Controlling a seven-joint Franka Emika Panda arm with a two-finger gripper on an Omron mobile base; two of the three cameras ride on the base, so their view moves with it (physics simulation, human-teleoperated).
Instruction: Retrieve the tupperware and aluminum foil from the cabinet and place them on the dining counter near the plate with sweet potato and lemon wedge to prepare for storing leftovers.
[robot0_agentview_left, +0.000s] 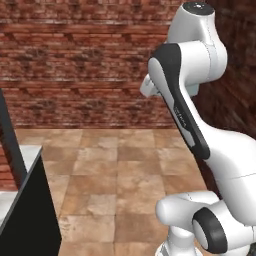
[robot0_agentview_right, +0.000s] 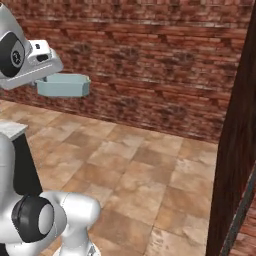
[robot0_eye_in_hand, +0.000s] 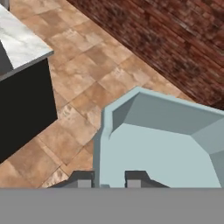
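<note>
While we're carrying it over the floor | gripper (robot0_eye_in_hand: 109, 178) fingers pinching the tupperware (robot0_eye_in_hand: 162, 144) wall, kept level | counter (robot0_eye_in_hand: 22, 43) beside us, probably the drop spot

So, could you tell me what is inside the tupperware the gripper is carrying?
The tupperware looks empty in the hand view: bare pale blue floor and inner walls. The gripper is shut on its near rim, and the part nearest the fingers is cut off from view.

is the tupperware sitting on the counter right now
No, the tupperware hangs in the air over the tiled floor, its wall pinched in the gripper, apart from the marble counter.
</note>
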